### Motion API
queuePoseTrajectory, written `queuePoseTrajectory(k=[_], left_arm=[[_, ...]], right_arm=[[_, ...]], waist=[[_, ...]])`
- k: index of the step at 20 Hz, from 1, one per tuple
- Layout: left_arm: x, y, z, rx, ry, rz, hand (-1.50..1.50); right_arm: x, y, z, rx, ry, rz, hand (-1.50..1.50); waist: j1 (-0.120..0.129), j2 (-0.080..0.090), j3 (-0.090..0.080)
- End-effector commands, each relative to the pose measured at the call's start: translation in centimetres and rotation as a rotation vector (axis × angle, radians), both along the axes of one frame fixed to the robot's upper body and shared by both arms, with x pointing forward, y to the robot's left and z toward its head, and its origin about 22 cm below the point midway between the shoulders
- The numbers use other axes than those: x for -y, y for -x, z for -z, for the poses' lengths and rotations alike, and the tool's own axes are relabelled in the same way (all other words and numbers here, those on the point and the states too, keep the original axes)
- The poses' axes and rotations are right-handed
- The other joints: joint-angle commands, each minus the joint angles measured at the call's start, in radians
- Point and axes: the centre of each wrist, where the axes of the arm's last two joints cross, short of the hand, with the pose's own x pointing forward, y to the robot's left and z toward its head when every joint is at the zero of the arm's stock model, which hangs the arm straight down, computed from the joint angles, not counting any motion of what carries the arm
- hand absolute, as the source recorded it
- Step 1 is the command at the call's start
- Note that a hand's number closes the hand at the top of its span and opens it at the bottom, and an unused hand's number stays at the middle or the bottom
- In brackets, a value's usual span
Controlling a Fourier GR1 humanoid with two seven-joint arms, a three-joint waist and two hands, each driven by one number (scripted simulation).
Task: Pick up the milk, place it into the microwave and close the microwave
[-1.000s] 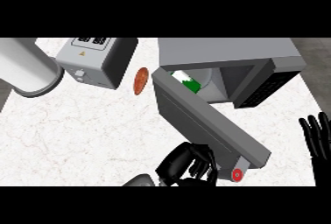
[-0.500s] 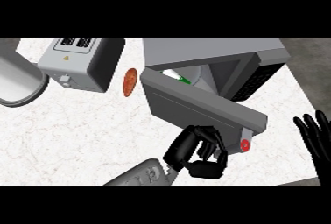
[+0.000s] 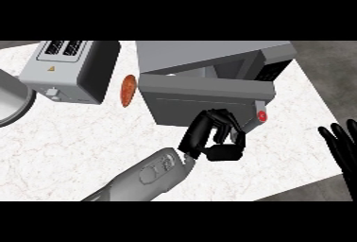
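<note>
As left hand [image 3: 211, 138] touches door [image 3: 199, 101], microwave [image 3: 209, 56] ajar

Place: a kitchen, by everything I can see from here.
Worktop: a white, marble-veined bench [image 3: 63, 142] with a straight edge, and dark floor [image 3: 327, 56] beyond it.
Appliances: a grey microwave [image 3: 209, 56] stands at the back of the bench, with a silver two-slot toaster [image 3: 66, 71] near it, further left.
Cookware: the curved grey rim of a round vessel [image 3: 10, 101] at the far left, too cut off to name.
Food: an elongated orange-brown thing [image 3: 127, 90] between toaster and microwave.
</note>
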Motion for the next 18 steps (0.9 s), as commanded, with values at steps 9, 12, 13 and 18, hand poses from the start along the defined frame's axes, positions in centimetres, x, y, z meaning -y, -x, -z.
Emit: queuePoseTrajectory(k=[9, 12, 13, 18], left_arm=[[-0.5, -4.7, -3.5, 0.012, 0.193, -0.163, 1.50], [-0.6, -5.5, -3.9, 0.020, 0.210, -0.181, 1.50], [-0.7, -5.6, -3.8, 0.019, 0.224, -0.182, 1.50], [-0.9, -5.7, -3.3, 0.022, 0.238, -0.186, 1.50]], right_arm=[[-0.1, 0.0, -1.9, 0.014, -0.028, -0.067, -1.50], [-0.1, 0.0, -2.3, 0.020, -0.023, -0.099, -1.50], [-0.1, -0.3, -2.6, 0.028, -0.014, -0.091, -1.50], [0.3, -0.5, -3.6, 0.050, -0.008, -0.096, -1.50]], waist=[[-0.069, 0.031, -0.002], [-0.089, 0.033, 0.000], [-0.071, 0.037, -0.002], [-0.090, 0.043, 0.000]])
